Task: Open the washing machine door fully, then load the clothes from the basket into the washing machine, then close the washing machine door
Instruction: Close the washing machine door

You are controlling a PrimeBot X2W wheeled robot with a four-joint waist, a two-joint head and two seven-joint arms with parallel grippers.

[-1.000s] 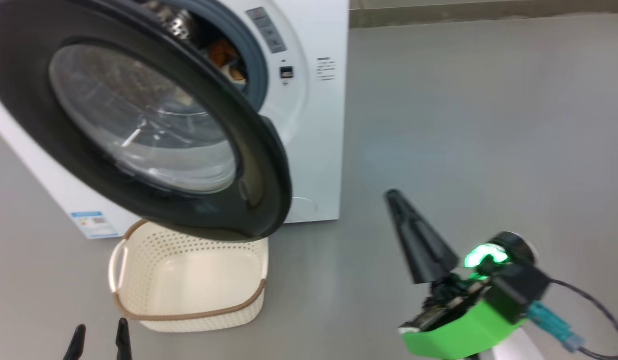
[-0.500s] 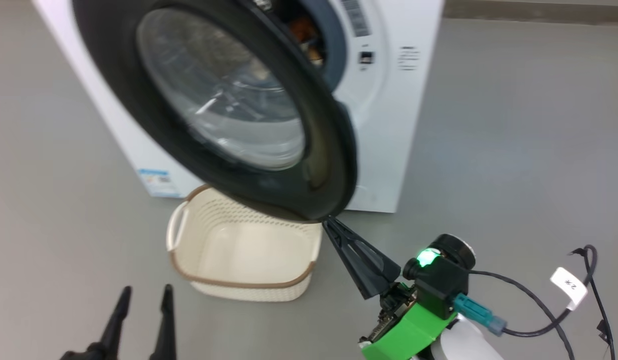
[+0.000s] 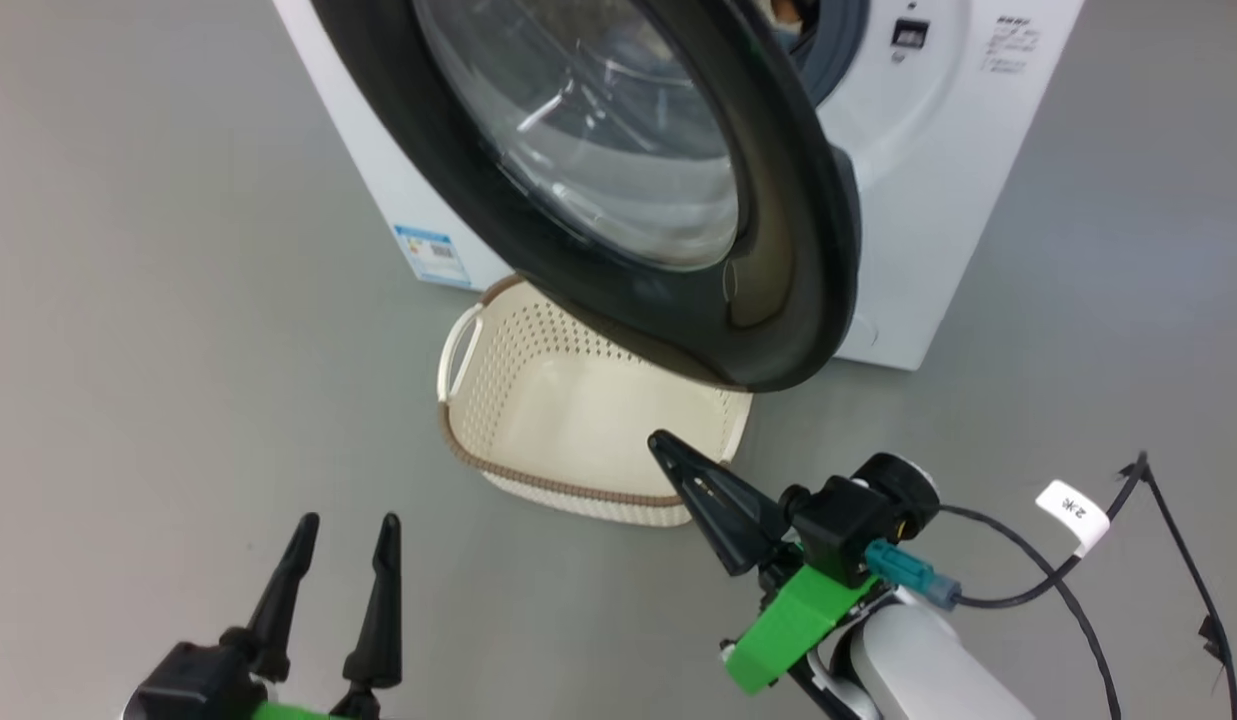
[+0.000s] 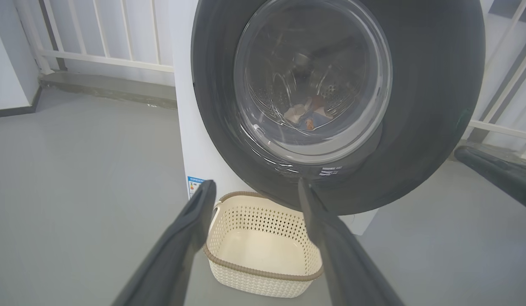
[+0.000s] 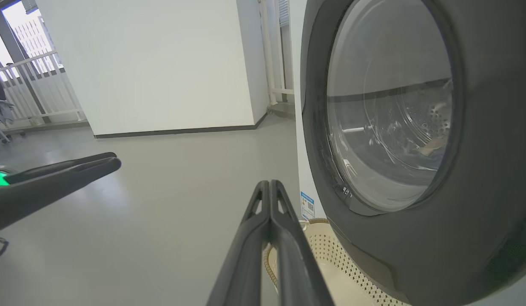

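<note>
My left pincer (image 3: 348, 520) is spread wide, holding nothing; my right pincer (image 3: 663, 442) is pinched together, tip near the basket (image 3: 538, 478). The door (image 3: 808, 230) hangs ajar above the basket, with the clothes (image 4: 307, 118) inside the washing machine (image 3: 928, 180).

The head view looks steeply down from above, close onto the washing machine door (image 3: 618, 150) and the basket (image 3: 568, 410) beneath it on the floor (image 3: 158, 300). The left wrist view sits low and a little back, facing the door's glass almost squarely. The right wrist view is also low but very near, looking slantwise across the door's face. All three share door and basket.
</note>
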